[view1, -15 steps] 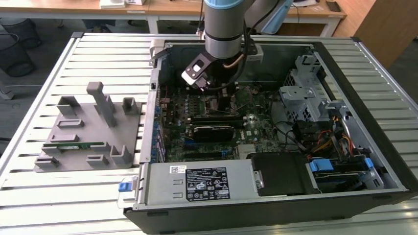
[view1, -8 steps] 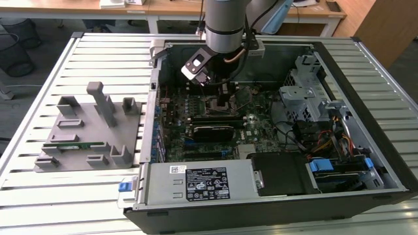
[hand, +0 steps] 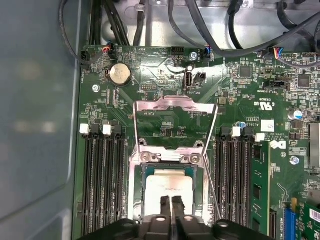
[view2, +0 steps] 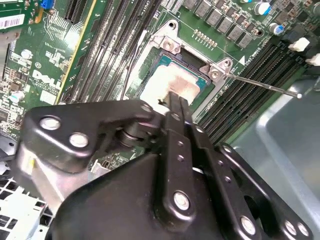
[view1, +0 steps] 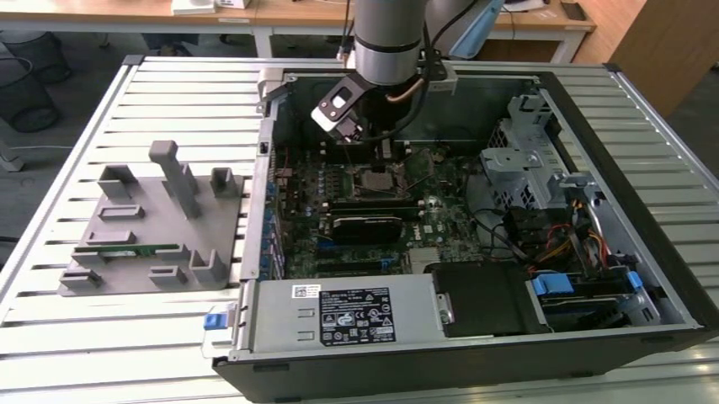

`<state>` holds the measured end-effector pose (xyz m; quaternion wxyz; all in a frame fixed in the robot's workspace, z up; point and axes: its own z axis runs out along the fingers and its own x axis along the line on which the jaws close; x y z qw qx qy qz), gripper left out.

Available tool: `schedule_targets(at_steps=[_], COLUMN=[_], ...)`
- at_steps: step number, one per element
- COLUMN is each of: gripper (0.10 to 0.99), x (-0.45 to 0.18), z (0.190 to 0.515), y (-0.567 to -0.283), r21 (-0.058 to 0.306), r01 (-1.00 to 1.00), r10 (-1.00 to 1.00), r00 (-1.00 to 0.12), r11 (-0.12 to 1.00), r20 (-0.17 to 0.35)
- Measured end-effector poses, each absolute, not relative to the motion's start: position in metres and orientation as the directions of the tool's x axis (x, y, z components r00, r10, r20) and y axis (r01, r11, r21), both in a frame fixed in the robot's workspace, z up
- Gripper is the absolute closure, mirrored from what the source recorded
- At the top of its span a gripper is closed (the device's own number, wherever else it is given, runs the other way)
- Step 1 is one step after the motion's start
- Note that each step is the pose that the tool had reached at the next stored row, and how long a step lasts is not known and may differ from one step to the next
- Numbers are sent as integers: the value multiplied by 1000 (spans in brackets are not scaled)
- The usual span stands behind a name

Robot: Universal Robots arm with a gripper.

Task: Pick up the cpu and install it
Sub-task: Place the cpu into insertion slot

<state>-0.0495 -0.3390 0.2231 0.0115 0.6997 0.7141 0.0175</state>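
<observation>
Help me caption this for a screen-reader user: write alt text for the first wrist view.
The cpu lies in the open socket of a green motherboard, with the slightly open gripper right over it. The socket's metal load plate is flipped back, and black memory slots flank the socket on both sides.

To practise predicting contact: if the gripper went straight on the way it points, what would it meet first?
Most likely the cpu, lying flat in its socket directly ahead of the gripper, whose fingertips are slightly open. Whether they touch it is unclear.
</observation>
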Motion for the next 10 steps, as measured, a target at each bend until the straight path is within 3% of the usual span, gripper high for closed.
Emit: schedule_targets(at_steps=[2,10], gripper=[980,980], x=[-50,-49], z=[225,233], y=[-339,-339], r21=[40,36], r01=[999,999], r10=[1000,1000], r00=[-21,-21], r11=[20,20], r20=[8,8])
